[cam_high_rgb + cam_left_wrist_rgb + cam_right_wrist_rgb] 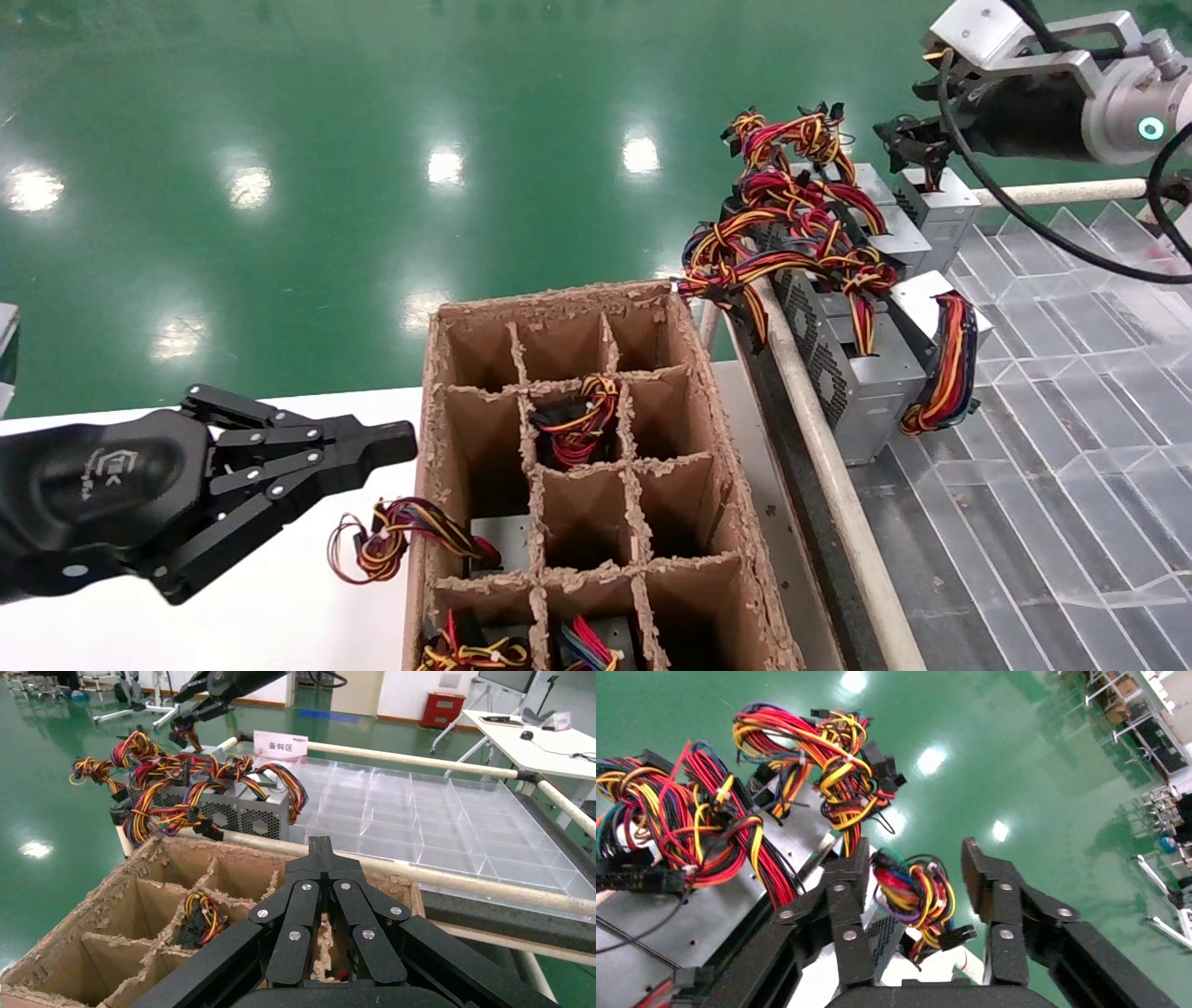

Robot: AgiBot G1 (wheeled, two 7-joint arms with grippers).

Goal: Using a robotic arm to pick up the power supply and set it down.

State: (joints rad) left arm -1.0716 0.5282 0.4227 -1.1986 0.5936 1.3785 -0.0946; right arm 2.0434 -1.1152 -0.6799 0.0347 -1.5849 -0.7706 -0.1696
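1. The clear-plastic divided tray table [1071, 391], edged by pale round rails, fills the right half of the head view. A row of silver-grey metal power supplies runs along its left edge from mid-right up toward the upper right.
2. The torn brown cardboard divider box [708, 419] stands at lower centre. Several cells hold wire bundles, and one compartment near the middle shows a coil of red and yellow wire [582, 419].
3. The idle black linked-finger left gripper [396, 445] lies at lower left over the white tabletop, its fingers pressed together, well apart from the row of units.
4. The glossy white robotic arm with silver collar and green light ring enters at the upper right corner; its black right gripper [917, 140] hangs over the far end of the row, fingers spread.
5. The power supply [936, 210], a small silver-grey box, is the farthest unit in the row, at upper right just below that gripper. Its bundle of red, yellow, orange and black wires [916, 896] shows in the right wrist view between the two spread fingers [852, 888], with the perforated metal face below. I cannot tell whether either finger touches the wires.
6. The deciding relation: the unit lies directly beneath the right gripper, which is by far the nearer. I judge the coming move is sideways, to the left and nearer, over the wire bundles of the other units.
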